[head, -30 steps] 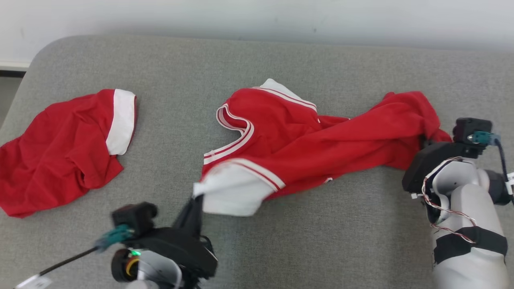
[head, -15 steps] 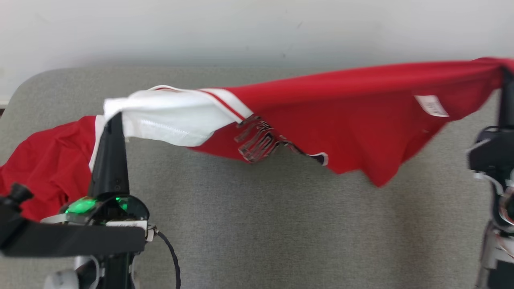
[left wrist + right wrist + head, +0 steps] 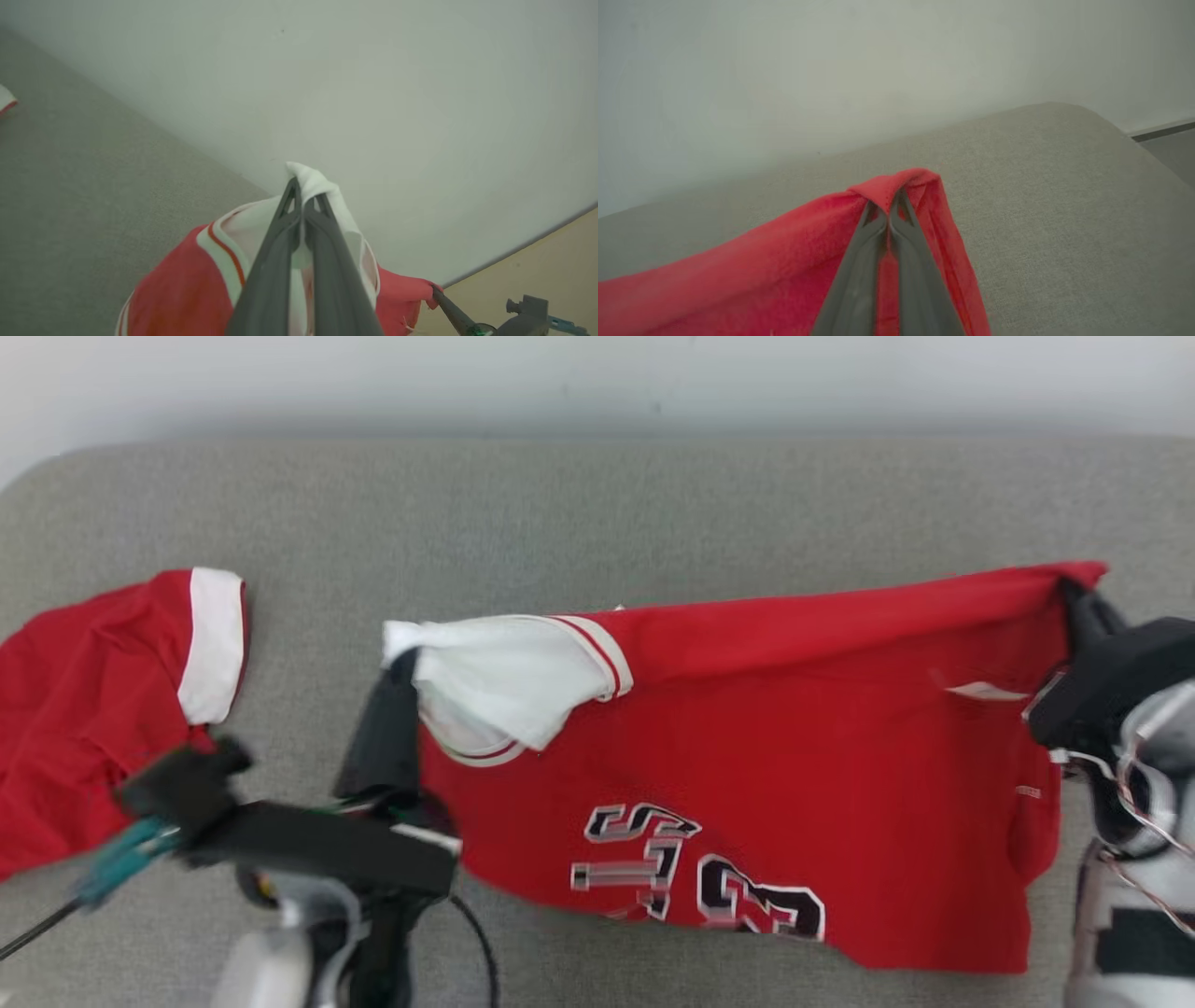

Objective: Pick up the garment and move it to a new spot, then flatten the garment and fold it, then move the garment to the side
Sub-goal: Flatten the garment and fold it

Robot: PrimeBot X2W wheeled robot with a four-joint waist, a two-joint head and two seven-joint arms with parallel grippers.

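My left gripper (image 3: 403, 658) and right gripper (image 3: 1074, 593) clamp opposite ends of the red jersey (image 3: 794, 728) over the grey cushion (image 3: 560, 513); its lettering (image 3: 695, 882) is in view.

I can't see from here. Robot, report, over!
Left gripper shut on jersey, white end. Right gripper shut on red end. At left, second garment lies apart.

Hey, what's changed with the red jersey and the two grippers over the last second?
The red jersey, a crumpled heap on the grey cushion a second ago, has been lifted and stretched out between both grippers, and now hangs spread with its lettering showing. The left gripper stays shut on its white shoulder, the right gripper on a red corner. The other red garment lies where it was.
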